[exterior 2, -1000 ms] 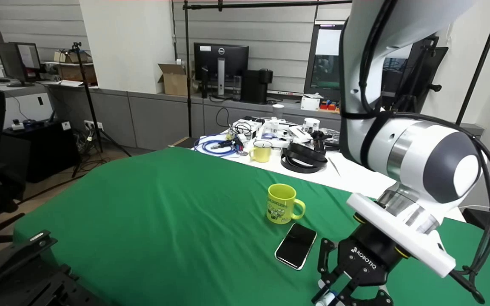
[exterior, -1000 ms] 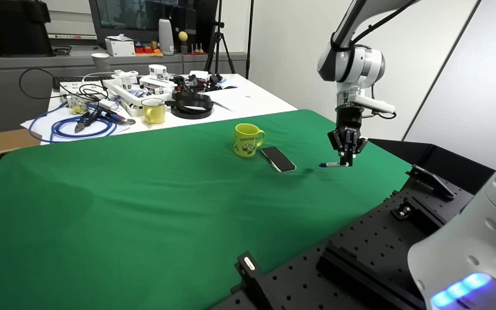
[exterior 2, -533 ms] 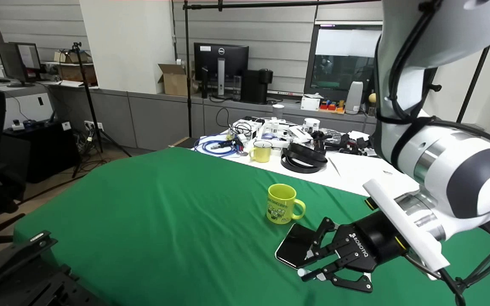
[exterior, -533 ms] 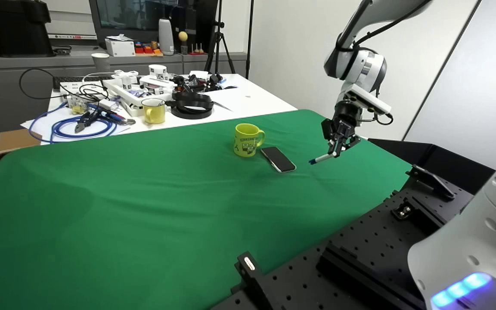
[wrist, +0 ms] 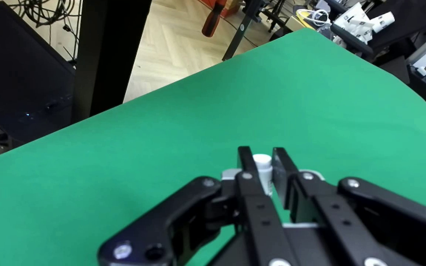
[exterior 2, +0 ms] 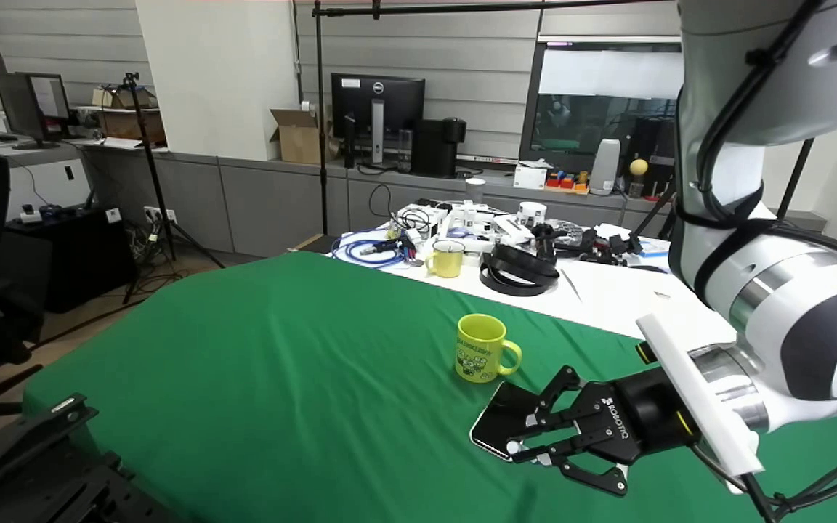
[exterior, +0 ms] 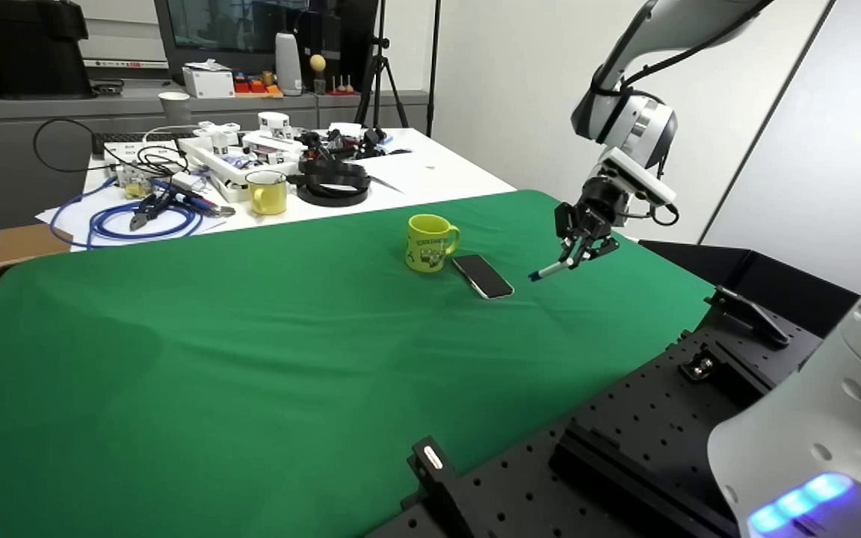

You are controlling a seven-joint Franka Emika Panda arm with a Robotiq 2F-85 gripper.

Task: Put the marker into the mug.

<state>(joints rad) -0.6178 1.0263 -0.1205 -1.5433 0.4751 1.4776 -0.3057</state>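
The yellow-green mug (exterior: pixel 428 243) stands upright on the green cloth, its handle toward the phone side; it also shows in an exterior view (exterior 2: pixel 478 350). My gripper (exterior: pixel 572 258) is shut on the marker (exterior: pixel 552 270), which is held above the cloth, tilted, with its blue end lower and pointing toward the phone and mug. In an exterior view the fingers (exterior 2: pixel 522 439) overlap the phone, and only the marker's pale end (exterior 2: pixel 514 447) shows. In the wrist view the marker's white end (wrist: pixel 264 171) sits between the fingertips (wrist: pixel 262 155). The mug is out of the wrist view.
A black phone (exterior: pixel 483 276) lies flat beside the mug, between it and the gripper; it also shows in an exterior view (exterior 2: pixel 498 421). Behind the cloth, a white table holds another yellow mug (exterior: pixel 267 196), black straps (exterior: pixel 331 183) and cables. A black mounting board (exterior: pixel 625 433) borders the cloth.
My gripper has tilted and moved toward the phone and mug, still holding the marker. The marker has gone from about level to slanting, blue end down. The mug and phone have not moved.
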